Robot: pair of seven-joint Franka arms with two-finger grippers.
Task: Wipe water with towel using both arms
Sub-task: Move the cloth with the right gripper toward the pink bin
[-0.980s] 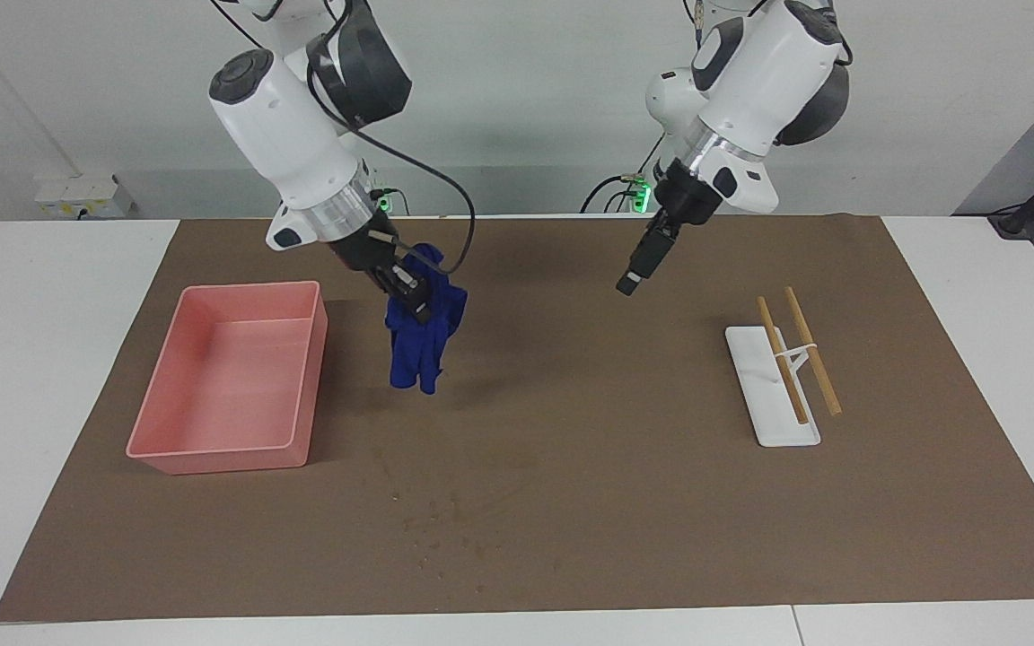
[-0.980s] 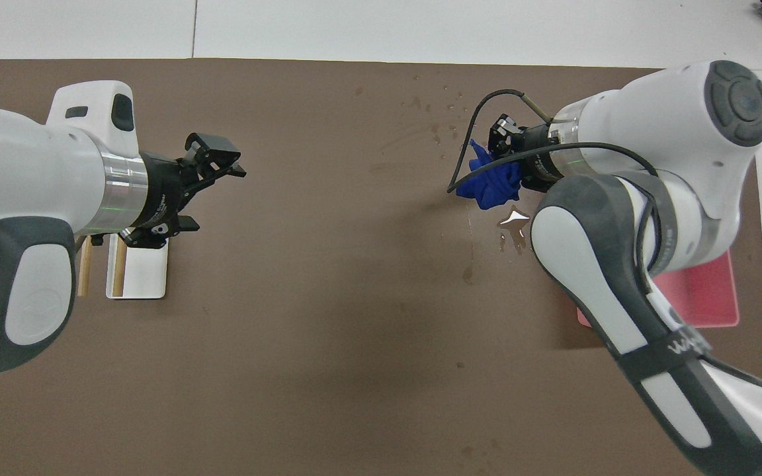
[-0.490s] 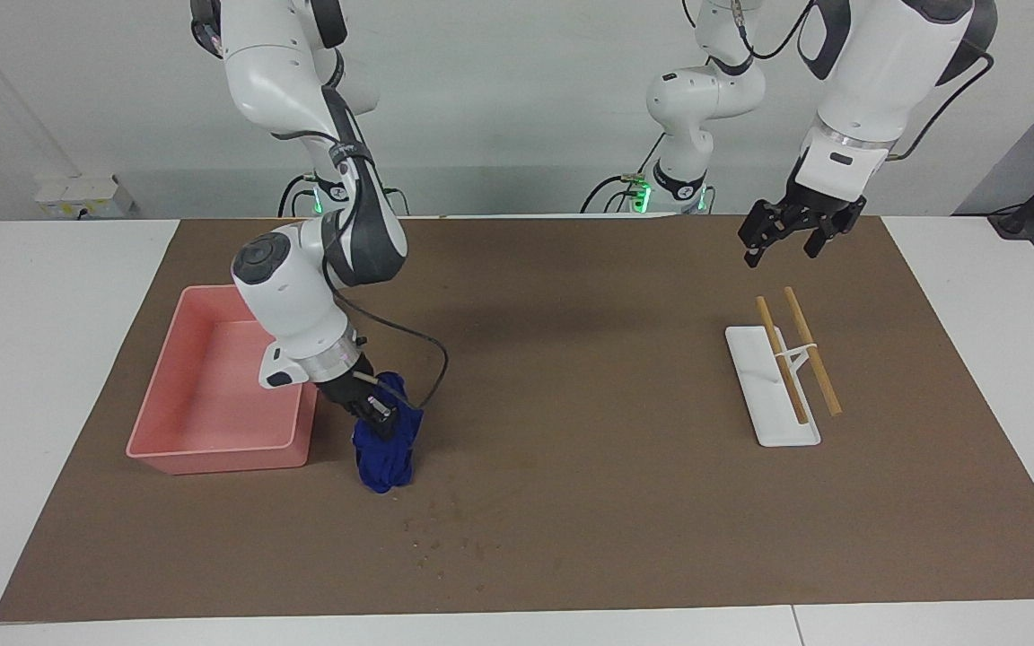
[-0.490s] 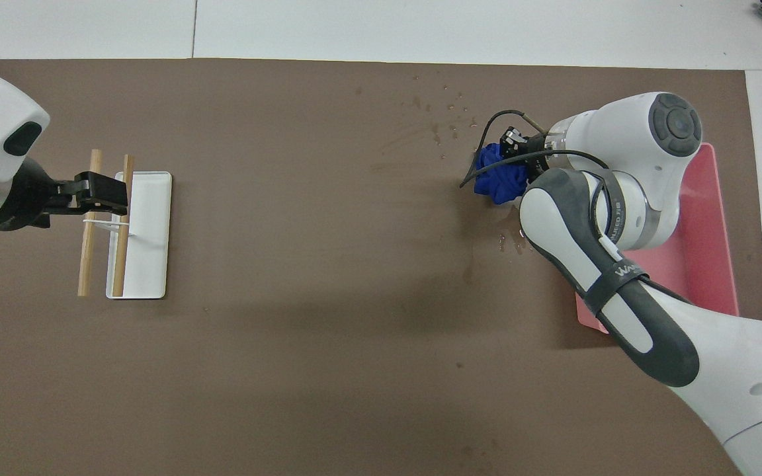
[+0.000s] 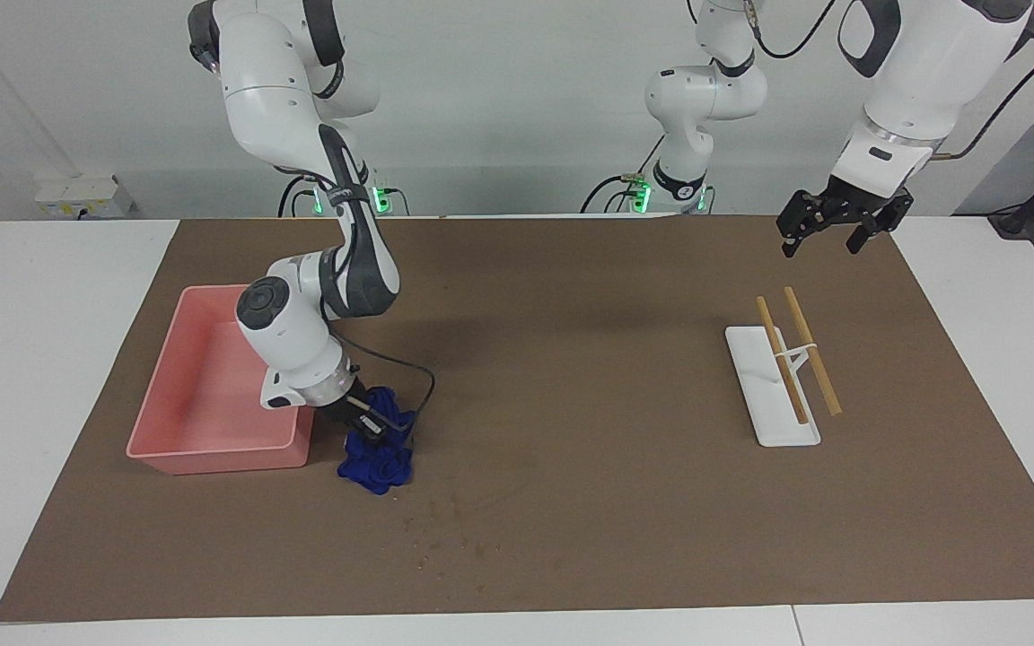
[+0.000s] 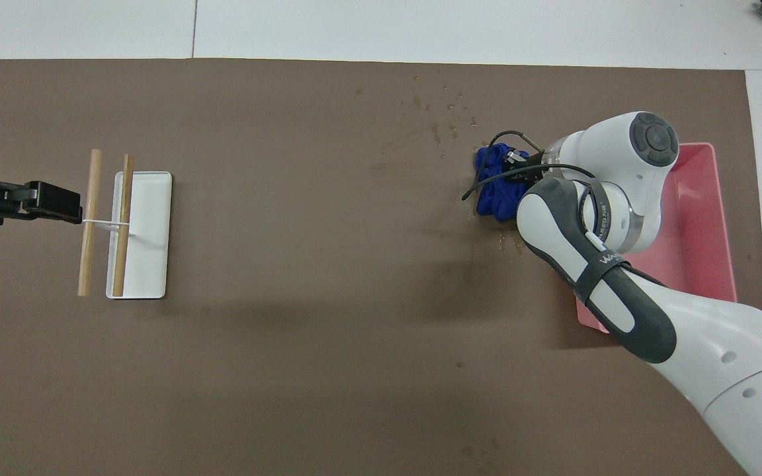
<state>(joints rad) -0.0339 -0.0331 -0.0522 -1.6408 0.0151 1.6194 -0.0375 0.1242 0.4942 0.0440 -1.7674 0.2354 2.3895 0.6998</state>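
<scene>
My right gripper [image 5: 372, 422] is low over the brown mat [image 5: 571, 377] and shut on a crumpled blue towel [image 5: 378, 459]. The towel rests on the mat beside the pink bin's corner that is farthest from the robots. It also shows in the overhead view [image 6: 495, 192] under the right gripper [image 6: 516, 162]. Small water drops [image 5: 445, 529] lie on the mat a little farther from the robots than the towel, and they show in the overhead view [image 6: 447, 119] too. My left gripper [image 5: 831, 235] is open, empty and raised over the mat near the left arm's end, also seen from overhead [image 6: 67, 203].
A pink bin [image 5: 212, 456] stands on the mat at the right arm's end, also in the overhead view [image 6: 708, 198]. A white tray rack [image 5: 773, 404] with two wooden sticks [image 5: 809, 350] across it lies toward the left arm's end, below the left gripper.
My right gripper has come down from the air and now presses the towel onto the mat beside the bin. My left arm has swung up and out toward its own end of the table.
</scene>
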